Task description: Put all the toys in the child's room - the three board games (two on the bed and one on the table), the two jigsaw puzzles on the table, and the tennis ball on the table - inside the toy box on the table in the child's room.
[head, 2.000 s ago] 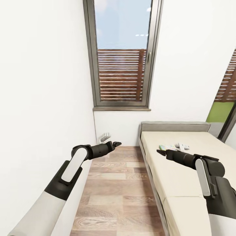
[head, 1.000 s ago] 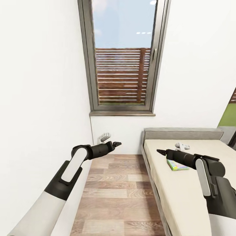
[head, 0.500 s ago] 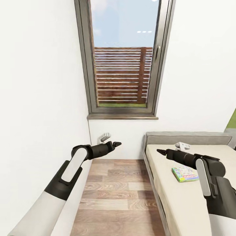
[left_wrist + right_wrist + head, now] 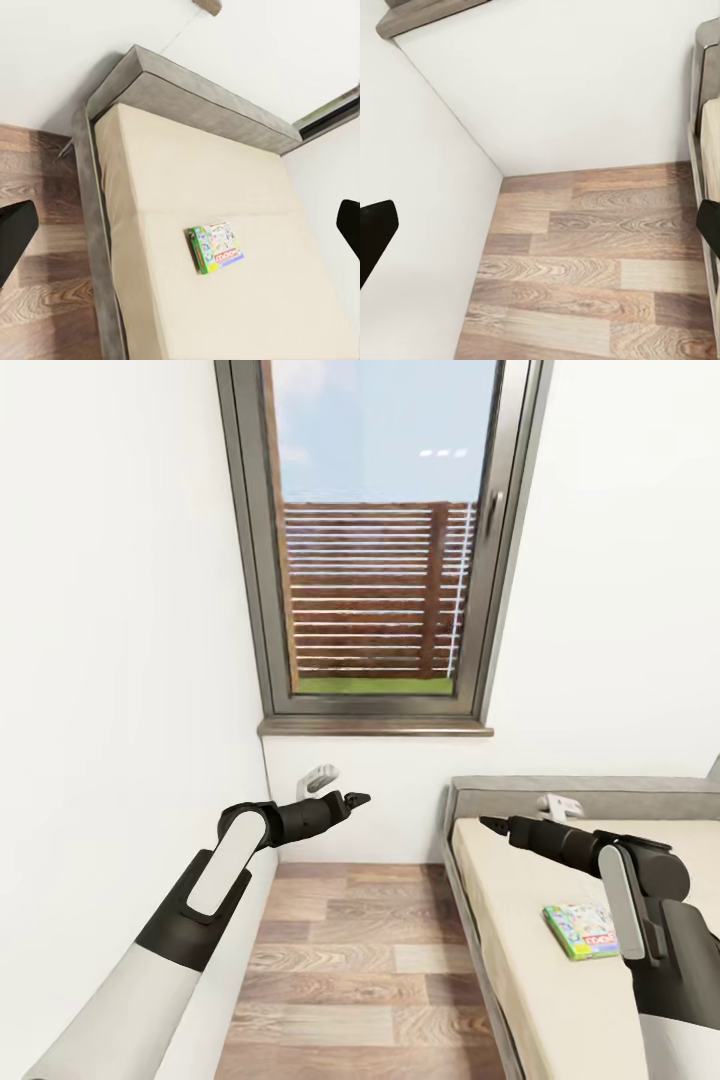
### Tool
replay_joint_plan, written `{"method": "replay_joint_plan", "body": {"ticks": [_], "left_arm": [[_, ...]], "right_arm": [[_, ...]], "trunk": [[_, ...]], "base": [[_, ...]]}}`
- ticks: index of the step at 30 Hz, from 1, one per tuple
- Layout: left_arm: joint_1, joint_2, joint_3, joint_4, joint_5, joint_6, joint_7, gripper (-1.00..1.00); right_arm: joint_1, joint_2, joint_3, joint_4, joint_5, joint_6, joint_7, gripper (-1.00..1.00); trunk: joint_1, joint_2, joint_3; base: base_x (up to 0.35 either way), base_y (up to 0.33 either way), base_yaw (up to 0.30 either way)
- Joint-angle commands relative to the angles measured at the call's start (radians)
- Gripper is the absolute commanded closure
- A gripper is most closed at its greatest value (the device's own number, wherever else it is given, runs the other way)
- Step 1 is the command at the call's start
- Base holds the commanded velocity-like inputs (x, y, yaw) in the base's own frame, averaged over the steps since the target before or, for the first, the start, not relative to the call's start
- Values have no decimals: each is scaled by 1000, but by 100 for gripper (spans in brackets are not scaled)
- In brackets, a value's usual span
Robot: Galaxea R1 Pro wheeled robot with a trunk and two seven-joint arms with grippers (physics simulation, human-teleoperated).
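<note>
Left arm, head view: white and black, reaching forward over the wood floor beside the left wall. Left end effector: empty, tips drawn to a point in the head view, yet in its own wrist view the two dark fingers sit at opposite edges, spread wide.

Right arm, head view: extended over the near edge of the bed. Right end effector: empty; its wrist view likewise puts the fingers far apart, spread.

Board game: one green-edged printed box lying flat on the beige mattress, partly hidden behind the right forearm in the head view. The left wrist view gives it whole, alone near the mattress middle, well apart from the grey headboard.

Bed frame: dark grey, running along the floor; the right wrist view catches its corner against plank flooring and the white wall.

Small white object: on the mattress by the headboard, too small to identify.

Window: grey frame, on the far wall, brown slatted fence and sky beyond.
</note>
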Motion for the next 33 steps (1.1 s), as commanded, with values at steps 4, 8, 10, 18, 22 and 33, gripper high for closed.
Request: {"method": "replay_joint_plan", "body": {"ticks": [4, 8, 10, 18, 22, 33], "left_arm": [[-1, 0, 0, -1, 11, 1, 10, -100], [-1, 0, 0, -1, 11, 1, 10, -100], [-1, 0, 0, -1, 11, 1, 10, -100], [-1, 0, 0, -2, 11, 1, 10, -100], [-1, 0, 0, -1, 11, 1, 10, -100], [-1, -1, 0, -2, 11, 1, 11, -100]], "right_arm": [[2, -2, -1, 0, -3, 5, 2, -100], [6, -3, -1, 0, -2, 5, 2, -100], [6, -4, -1, 1, -2, 5, 2, -100], [7, -1, -1, 2, -1, 5, 2, -100], [8, 0, 0, 1, -1, 5, 2, -100], [8, 2, 2, 1, -2, 5, 3, -100]], "trunk": [[1, -1, -1], [1, -1, -1], [1, -1, -1], [1, -1, -1], [1, -1, -1], [1, -1, -1]], "base": [[331, 0, 0], [331, 0, 0], [331, 0, 0], [331, 0, 0], [302, 0, 0], [118, 0, 0]]}}
